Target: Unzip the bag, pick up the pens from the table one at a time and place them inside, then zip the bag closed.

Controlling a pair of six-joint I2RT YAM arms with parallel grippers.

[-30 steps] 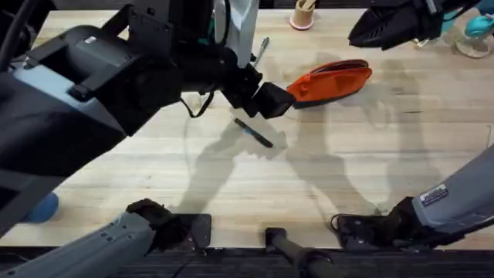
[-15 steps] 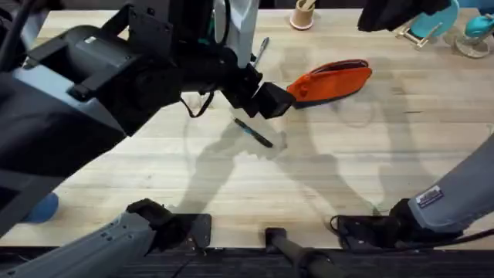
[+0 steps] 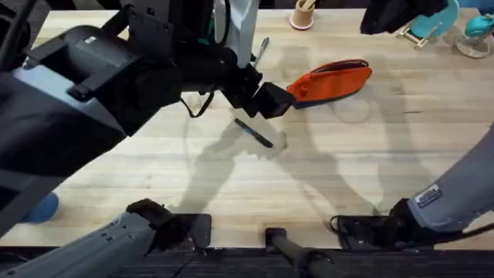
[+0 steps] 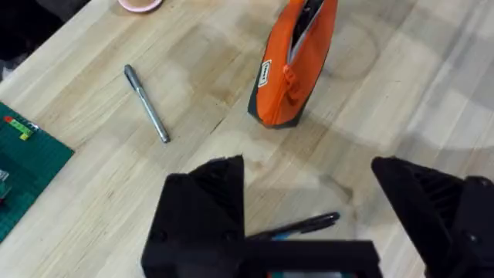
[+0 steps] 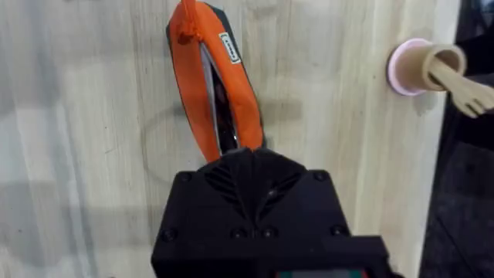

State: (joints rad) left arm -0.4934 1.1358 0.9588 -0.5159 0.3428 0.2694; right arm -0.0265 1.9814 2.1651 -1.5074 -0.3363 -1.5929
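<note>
The orange-red bag lies at the back middle of the table, its top zipper open; in the right wrist view the bag gapes dark inside. A black pen with a blue band lies in front of it, left of centre. The grey pen lies farther back. My left gripper hovers open above the black pen, which lies between its spread fingers. My right gripper is raised behind the bag, shut, with nothing seen in it.
A tan cup with pale sticks on a pink base stands at the back edge. Teal objects sit at the back right. A green mat lies left of the grey pen. A blue object rests at the front left.
My right gripper has pulled away from the bag toward the back right. The left arm, the bag and both pens have not moved.
</note>
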